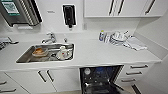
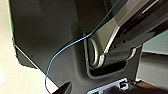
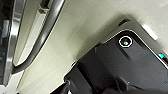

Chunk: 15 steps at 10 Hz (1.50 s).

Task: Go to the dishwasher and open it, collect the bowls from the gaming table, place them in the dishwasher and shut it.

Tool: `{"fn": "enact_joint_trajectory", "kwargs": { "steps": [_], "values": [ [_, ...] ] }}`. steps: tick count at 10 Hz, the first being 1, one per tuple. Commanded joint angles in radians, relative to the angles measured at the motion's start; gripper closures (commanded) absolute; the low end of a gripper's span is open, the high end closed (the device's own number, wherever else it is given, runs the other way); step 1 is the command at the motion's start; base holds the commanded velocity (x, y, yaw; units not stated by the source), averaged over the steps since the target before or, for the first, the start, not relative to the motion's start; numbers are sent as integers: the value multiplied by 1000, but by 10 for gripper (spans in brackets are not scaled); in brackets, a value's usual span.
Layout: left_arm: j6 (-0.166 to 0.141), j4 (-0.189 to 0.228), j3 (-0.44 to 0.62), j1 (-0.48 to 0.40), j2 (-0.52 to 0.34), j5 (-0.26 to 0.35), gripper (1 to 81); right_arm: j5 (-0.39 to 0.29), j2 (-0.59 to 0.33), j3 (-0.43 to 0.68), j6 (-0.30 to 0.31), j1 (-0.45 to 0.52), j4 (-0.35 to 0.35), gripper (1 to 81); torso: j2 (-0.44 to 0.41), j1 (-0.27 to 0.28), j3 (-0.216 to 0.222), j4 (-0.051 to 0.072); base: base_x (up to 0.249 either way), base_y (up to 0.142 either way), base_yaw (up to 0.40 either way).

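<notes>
The dishwasher (image 1: 100,80) stands open under the white counter, its door (image 1: 117,87) folded down toward me and black racks showing in the dark inside. In its upper rack sit a blue shape (image 1: 100,71) and a pale round shape (image 1: 87,71), too blurred to name. A curved steel bar handle (image 3: 37,42) runs close by my right gripper (image 3: 65,88) over pale floor. My left gripper (image 2: 62,89) hangs beside the robot's dark body, with a thin blue cable (image 2: 62,50) across it. The gaming table is out of view.
A steel sink (image 1: 26,56) holds an orange dish (image 1: 39,51) and white cups (image 1: 63,53). Stacked dishes (image 1: 117,37), a bottle (image 1: 101,35) and a cloth (image 1: 136,44) sit on the counter at the right. White drawers (image 1: 136,70) flank the dishwasher on the right, cabinet doors (image 1: 45,76) on the left.
</notes>
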Motion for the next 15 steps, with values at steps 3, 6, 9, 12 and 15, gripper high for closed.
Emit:
{"fn": "enact_joint_trajectory", "kwargs": {
  "steps": [3,6,9,12,15],
  "values": [
    [1,-3,4,9,-6,55,10,-32,-27,-128,30,111,358,10,-171,108,1,0,0,0,0],
    [1,-3,4,10,-5,55,10,-54,-10,-233,30,115,493,10,-184,115,1,0,0,0,0],
    [1,-3,4,12,-3,64,10,-58,-34,-159,32,204,632,10,-246,154,2,0,0,0,0],
    [1,-3,4,20,-12,64,10,-65,-34,-116,32,347,743,10,-251,159,2,0,0,0,0],
    [1,-3,4,21,-11,64,10,-86,-36,-50,32,451,749,10,-252,159,2,0,0,0,0]
  ]
}}
